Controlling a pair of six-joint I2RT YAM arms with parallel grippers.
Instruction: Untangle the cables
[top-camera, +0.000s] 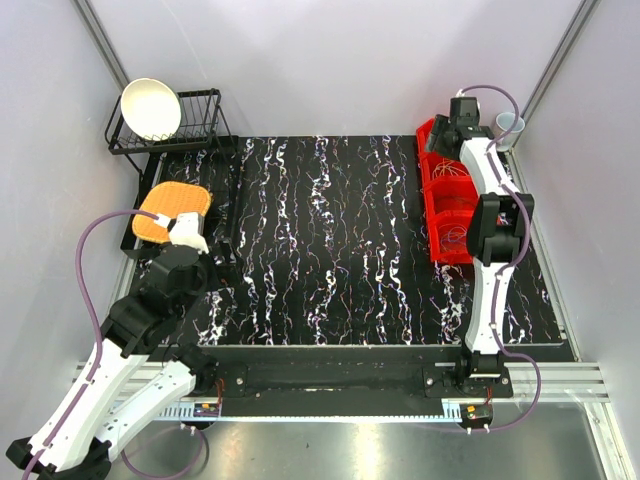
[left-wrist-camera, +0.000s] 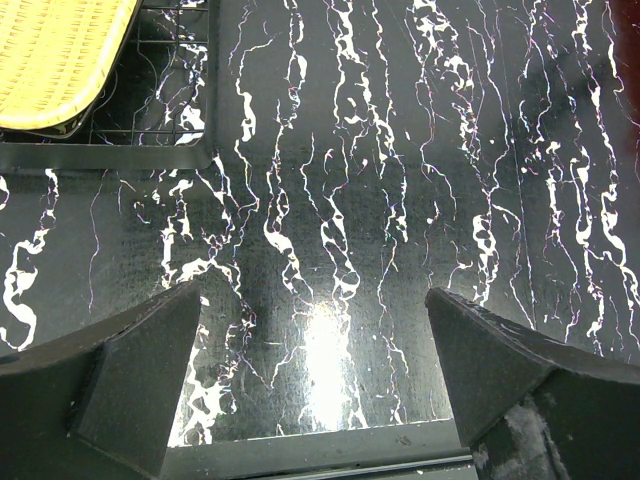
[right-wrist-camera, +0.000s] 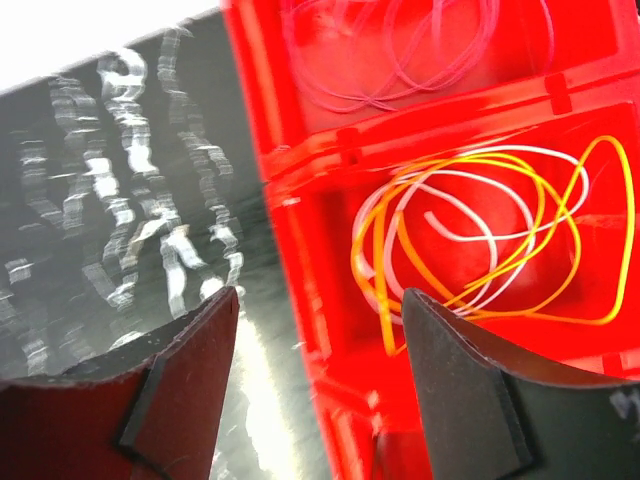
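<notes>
Many cables (right-wrist-camera: 470, 235), one red tray (right-wrist-camera: 290, 180)

Cables (right-wrist-camera: 480, 235) lay in compartments of a bin (top-camera: 430, 215) at the worktop's (top-camera: 340, 250) far right, cup (top-camera: 510, 125) just beyond it, bowl (top-camera: 151, 108) in rack (top-camera: 195, 110) far left, woven tray (top-camera: 170, 210) nearer.

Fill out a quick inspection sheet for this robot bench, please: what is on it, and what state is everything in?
Surface: black marbled mat, white-veined.
Job's things: loose wires, yellow-orange and white, looped in one compartment of the red bin; pinkish loops in the next compartment.
Clutter: white bowl in a black rack; orange woven tray; clear cup.
Grippers: left gripper open over the mat, holding nothing; right gripper open above the bin's edge, holding nothing.
Cables: purple arm cable loops free on the left side.
Surroundings: white walls.
</notes>
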